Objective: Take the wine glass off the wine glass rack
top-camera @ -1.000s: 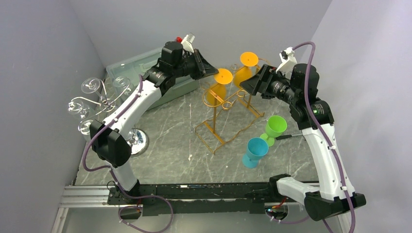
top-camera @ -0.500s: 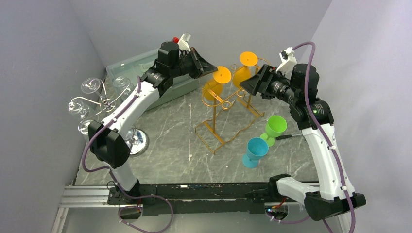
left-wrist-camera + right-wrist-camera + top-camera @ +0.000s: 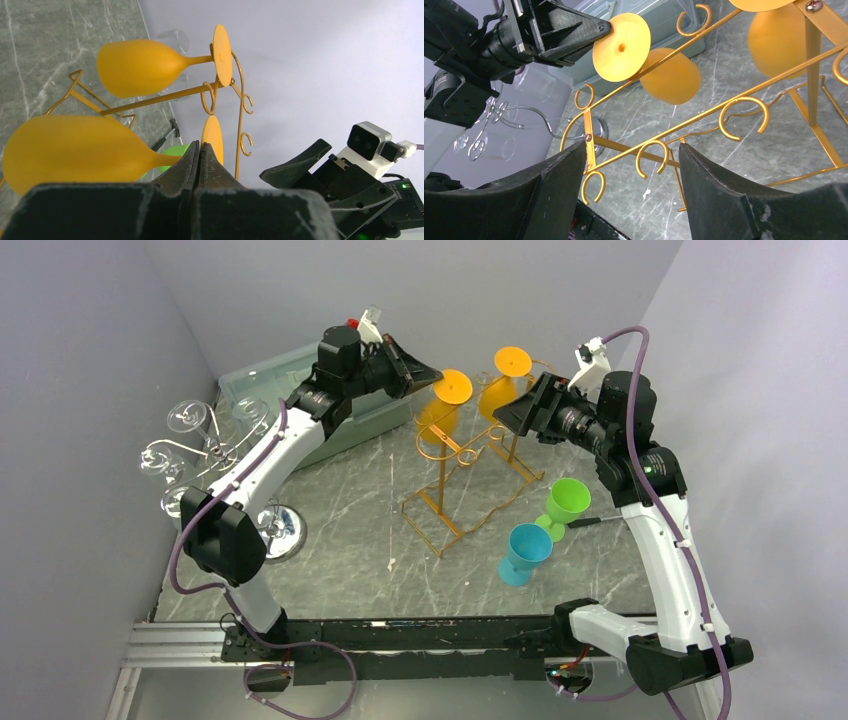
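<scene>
One grey marbled worktop (image 3: 340, 530) between pale lilac walls (image 3: 90, 360).
The left jaws clench the rim of the wine glass's foot, at the top loops of the wine glass rack (image 3: 809, 75); the right jaws gape empty beside the rack. Whether the foot rests in a loop we cannot tell.

Orange wine glasses (image 3: 438, 422) (image 3: 497, 396): two were present
Green goblet (image 3: 568, 500): one
Blue goblet (image 3: 525, 550): one
Wine glass rack (image 3: 441, 490): one
Chrome stand (image 3: 282, 530): one
</scene>
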### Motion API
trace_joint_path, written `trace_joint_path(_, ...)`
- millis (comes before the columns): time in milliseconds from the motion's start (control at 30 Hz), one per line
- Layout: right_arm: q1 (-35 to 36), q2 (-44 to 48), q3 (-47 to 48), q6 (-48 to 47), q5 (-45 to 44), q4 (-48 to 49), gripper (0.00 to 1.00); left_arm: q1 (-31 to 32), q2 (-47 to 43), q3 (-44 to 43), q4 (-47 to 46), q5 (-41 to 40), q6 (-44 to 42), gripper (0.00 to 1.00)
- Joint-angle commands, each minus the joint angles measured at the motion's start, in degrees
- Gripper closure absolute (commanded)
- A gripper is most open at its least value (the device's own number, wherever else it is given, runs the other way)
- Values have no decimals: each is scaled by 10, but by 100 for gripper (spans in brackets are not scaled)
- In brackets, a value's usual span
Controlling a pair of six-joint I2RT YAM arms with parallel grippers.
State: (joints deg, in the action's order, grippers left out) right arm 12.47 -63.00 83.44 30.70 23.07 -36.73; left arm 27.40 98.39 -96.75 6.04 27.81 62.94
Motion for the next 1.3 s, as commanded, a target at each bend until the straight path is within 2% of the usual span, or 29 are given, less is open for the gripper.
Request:
trace_joint_path(0,-3,2,0,6,4,29,30,-5,-28,-2,-53,10,19,100)
trace_joint_path(333,-3,1,5,6,5,26,30,-11,-24,-10,-55,10,20,100)
trace_joint_path(800,-3,-1,17,9,8,34,30,-25,-27,-65,-15,11,-4,100)
trace_joint_path(1267,-2,-7,22,28,31,116,30,-38,-38,-155,47,-5,-51,100)
